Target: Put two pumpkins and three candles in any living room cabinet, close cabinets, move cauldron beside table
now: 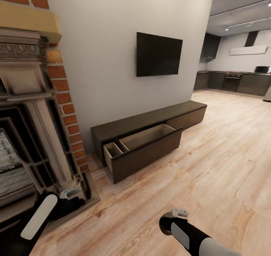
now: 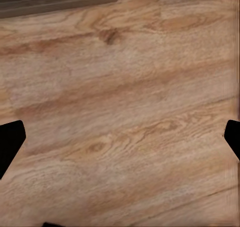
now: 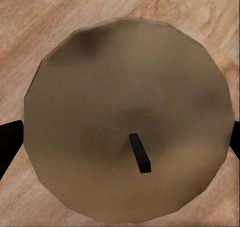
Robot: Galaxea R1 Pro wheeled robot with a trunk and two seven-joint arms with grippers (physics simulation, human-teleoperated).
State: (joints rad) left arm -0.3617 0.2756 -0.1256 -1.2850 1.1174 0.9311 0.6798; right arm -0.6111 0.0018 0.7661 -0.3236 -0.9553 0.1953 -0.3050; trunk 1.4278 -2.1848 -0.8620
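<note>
Pale wood floor [image 1: 210, 162] runs past a brick fireplace [image 1: 34, 128], cut off left of the cabinet [image 1: 150, 135]. The cabinet's near drawer [image 1: 145, 150] stands open, its inside partly hidden. The left claw [image 2: 120, 137] is spread wide over floor. The right claw [image 3: 120, 142] grips a candle [image 3: 125, 122] blocking its view.

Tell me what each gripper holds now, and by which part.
The right gripper holds a candle by its sides, one finger at each flank, wick facing the camera. The left gripper holds nothing; floor lies between its jaws.
</note>
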